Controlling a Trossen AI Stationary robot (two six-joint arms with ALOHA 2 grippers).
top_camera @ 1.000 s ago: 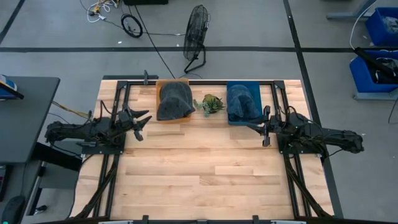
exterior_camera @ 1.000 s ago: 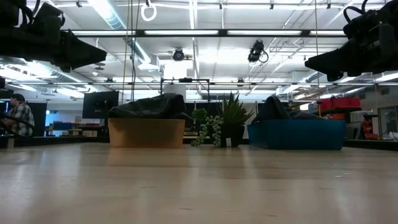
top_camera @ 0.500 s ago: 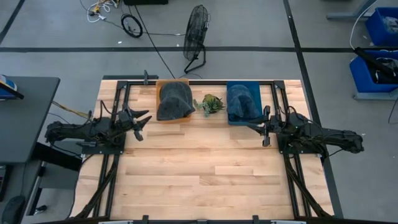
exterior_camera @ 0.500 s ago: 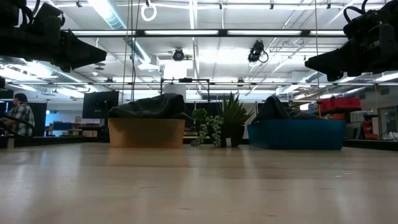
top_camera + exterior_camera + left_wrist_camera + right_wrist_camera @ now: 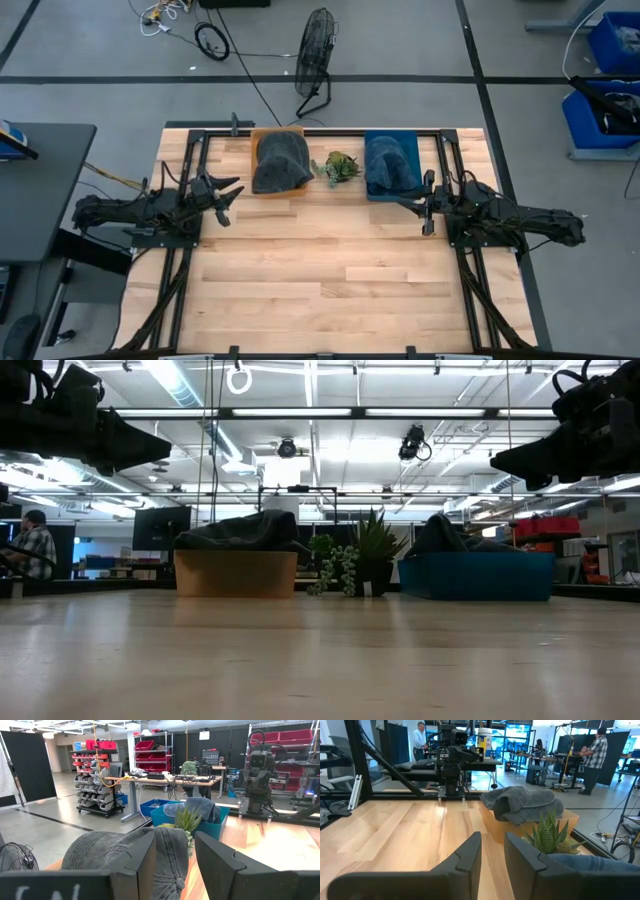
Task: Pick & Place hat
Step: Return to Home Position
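Observation:
A grey hat [image 5: 281, 162] lies on top of an orange-brown box [image 5: 236, 572] at the table's far side; the left wrist view shows the grey hat [image 5: 125, 857] close ahead. A blue hat [image 5: 391, 162] lies in a blue bin [image 5: 476, 576] to its right. My left gripper [image 5: 228, 193] hovers open at the table's left side, near the orange box. My right gripper [image 5: 422, 208] hovers open at the right side, just near of the blue bin. Both touch nothing.
A small potted plant [image 5: 337, 167] stands between the two boxes. Bare wooden table [image 5: 320, 270] spreads toward the near edge. Black frame rails [image 5: 185, 280] run along both sides. People stand in the room beyond [image 5: 595, 747].

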